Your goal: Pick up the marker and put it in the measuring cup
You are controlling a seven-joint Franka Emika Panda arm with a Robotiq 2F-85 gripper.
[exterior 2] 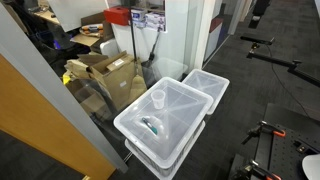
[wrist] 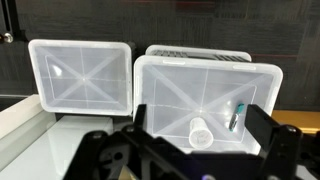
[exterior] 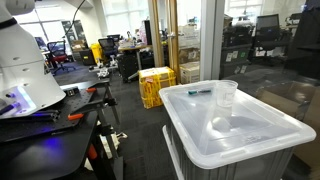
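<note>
The marker (wrist: 234,117), a thin dark stick with a blue-teal part, lies on the lid of a translucent white storage bin (wrist: 170,85). It also shows in both exterior views (exterior: 199,92) (exterior 2: 151,125). The clear measuring cup (wrist: 201,131) stands upright on the same lid, a short way from the marker, and shows in both exterior views (exterior: 227,95) (exterior 2: 158,98). My gripper (wrist: 200,150) hangs high above the bin, open and empty, with the cup and marker seen between its fingers. The gripper is out of frame in one exterior view and shows near the top right in the other.
A second white bin (wrist: 82,70) (exterior 2: 210,85) stands beside the first. A glass partition (exterior 2: 60,95) with cardboard boxes (exterior 2: 110,70) behind it runs along one side. Yellow crates (exterior: 156,85) and a cluttered workbench (exterior: 45,115) stand nearby.
</note>
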